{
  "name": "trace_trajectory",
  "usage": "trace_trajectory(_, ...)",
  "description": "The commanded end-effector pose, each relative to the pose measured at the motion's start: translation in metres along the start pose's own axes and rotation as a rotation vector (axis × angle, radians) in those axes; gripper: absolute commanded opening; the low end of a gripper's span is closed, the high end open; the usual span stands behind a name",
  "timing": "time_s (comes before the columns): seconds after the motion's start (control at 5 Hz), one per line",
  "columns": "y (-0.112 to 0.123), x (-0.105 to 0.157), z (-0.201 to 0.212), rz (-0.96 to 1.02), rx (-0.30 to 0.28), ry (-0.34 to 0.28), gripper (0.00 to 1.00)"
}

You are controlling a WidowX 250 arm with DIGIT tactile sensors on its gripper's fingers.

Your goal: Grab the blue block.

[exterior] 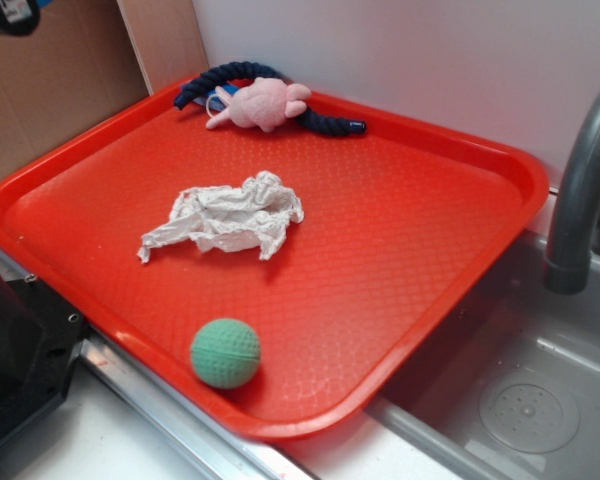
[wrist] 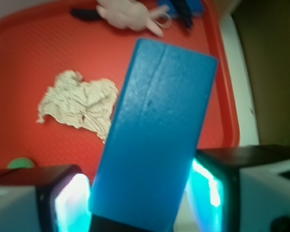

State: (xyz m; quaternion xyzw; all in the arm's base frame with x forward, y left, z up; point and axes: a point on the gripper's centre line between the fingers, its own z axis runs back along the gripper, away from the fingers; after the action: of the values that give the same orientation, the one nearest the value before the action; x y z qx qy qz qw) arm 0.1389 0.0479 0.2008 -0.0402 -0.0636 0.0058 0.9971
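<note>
On the counter beside the sink:

Tray: a big red tray (exterior: pixel 410 250) takes up most of the exterior view, its right edge lying over the basin.

Sink and tap: a grey basin (exterior: pixel 520 400) sits at the near right, with a dark curved tap (exterior: pixel 580 200) rising at the right edge.

Blue block: the blue block (wrist: pixel 157 140) fills the middle of the wrist view, tilted, its lower end sitting between the two fingers. It hangs well above the tray floor. It does not show in the exterior view, though a bit of the arm does, at the top left corner.

Claw: the gripper (wrist: pixel 140 203) looks clenched on the blue block, a lit pad pressed close at each side; whether both pads truly touch I cannot tell for certain, but no clear gap shows.

Crumpled paper: a white wad (exterior: pixel 225 218) lies near the middle of the tray, apart from everything else.

Rope toy: a dark navy rope (exterior: pixel 270 95) with a pink plush animal (exterior: pixel 260 103) on it rests at the far edge of the tray.

Ball: a green dimpled ball (exterior: pixel 225 353) sits at the near edge of the tray.

Progress: the grab looks done, as the block appears held and lifted clear of the tray. What is left, by my judgement, is only to keep the grip firm, since the block sits tilted.
</note>
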Motion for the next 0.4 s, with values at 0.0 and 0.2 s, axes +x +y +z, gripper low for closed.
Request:
trace_trajectory(0.0,0.0157,0.0202,0.0038,-0.060,0.094,0.019,0.00)
trace_trajectory(0.2,0.0154,0.0251,-0.0042,-0.069,0.116,0.020,0.00)
